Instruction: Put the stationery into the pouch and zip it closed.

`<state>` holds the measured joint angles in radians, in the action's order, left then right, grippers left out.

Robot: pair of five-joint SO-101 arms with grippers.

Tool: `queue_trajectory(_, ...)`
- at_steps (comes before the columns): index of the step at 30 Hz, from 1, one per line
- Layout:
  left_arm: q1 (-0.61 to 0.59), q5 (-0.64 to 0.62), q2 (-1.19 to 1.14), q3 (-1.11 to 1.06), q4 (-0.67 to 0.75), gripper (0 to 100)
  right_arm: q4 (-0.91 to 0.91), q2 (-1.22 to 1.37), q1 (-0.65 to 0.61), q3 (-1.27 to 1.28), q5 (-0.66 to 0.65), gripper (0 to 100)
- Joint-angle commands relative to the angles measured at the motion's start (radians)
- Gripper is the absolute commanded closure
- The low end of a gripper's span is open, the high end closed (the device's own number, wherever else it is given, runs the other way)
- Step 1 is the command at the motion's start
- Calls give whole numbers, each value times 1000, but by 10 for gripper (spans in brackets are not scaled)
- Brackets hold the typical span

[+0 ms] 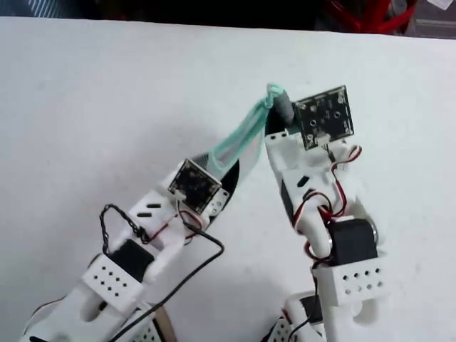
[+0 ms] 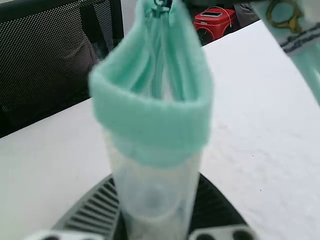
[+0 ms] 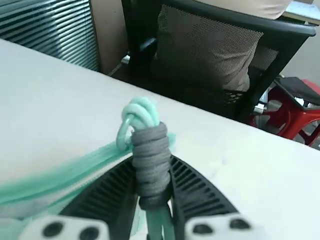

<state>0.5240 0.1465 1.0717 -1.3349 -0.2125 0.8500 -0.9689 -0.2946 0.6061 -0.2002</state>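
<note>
Left gripper (image 2: 155, 212) is clamped on the near end of the pouch (image 2: 150, 120). Right gripper (image 3: 152, 192) pinches the grey-wrapped zipper pull (image 3: 150, 160) at the far end, over mid-table (image 1: 85, 107). Tug too hard and the pouch probably slips from the left jaws.

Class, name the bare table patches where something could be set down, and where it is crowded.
Bare table: left of the left arm, right of the right arm, beyond the pouch to the far edge. Crowded: the middle, where left gripper holds pouch, right gripper its zip pull.
</note>
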Motion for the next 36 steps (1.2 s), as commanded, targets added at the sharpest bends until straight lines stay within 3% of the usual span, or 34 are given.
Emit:
queue_trajectory(1, -41, 3, 1, 9, 25, 978, 107, 21, -61, -109, -12, 981)
queue_trajectory(25, -58, 3, -1, 11, 26, 978, 731, 45, -426, -485, -14, 981)
queue_trajectory(36, -58, 3, -1, 11, 26, 978, 868, 41, -562, -626, -26, 981)
